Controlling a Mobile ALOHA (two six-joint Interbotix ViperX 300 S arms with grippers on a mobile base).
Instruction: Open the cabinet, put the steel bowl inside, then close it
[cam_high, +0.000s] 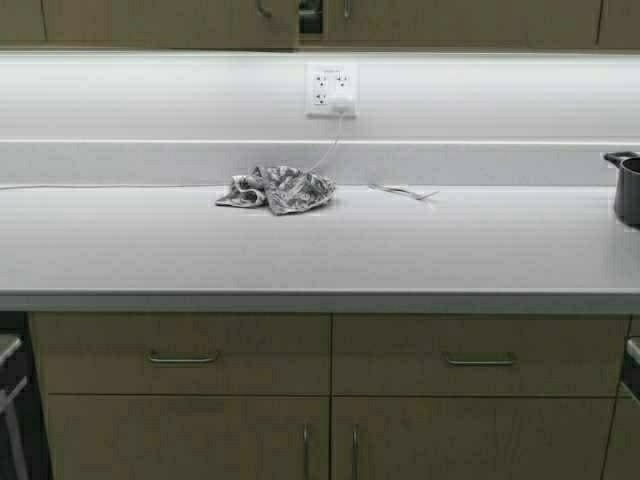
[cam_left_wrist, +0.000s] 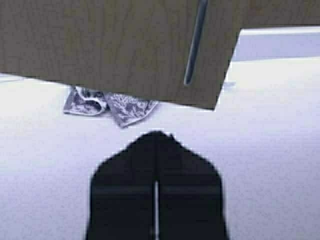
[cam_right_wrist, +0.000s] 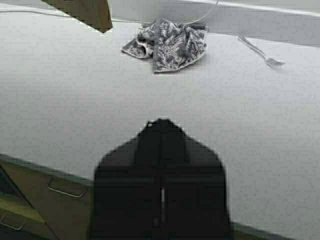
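1. The cabinet (cam_high: 170, 22) shows in the high view only as the lower edges of its tan doors along the top of the frame, with a dark gap between two doors near the middle. Below it on the white countertop (cam_high: 320, 250) lie a crumpled patterned cloth (cam_high: 276, 189), a fork (cam_high: 405, 191) and, at the right edge, a dark pot (cam_high: 628, 188). Neither arm appears here, and no steel bowl is in sight.
2. In the left wrist view, the left gripper (cam_left_wrist: 156, 137) has its fingers pressed together on nothing. A cabinet door (cam_left_wrist: 115, 45) with a slim silver handle (cam_left_wrist: 195, 42) hangs just beyond its tip, the cloth partly hidden behind it.
3. In the right wrist view, the right gripper (cam_right_wrist: 161, 125) is likewise closed and empty, above the countertop near its front edge. The cloth lies well ahead of it, the fork farther off to one side.
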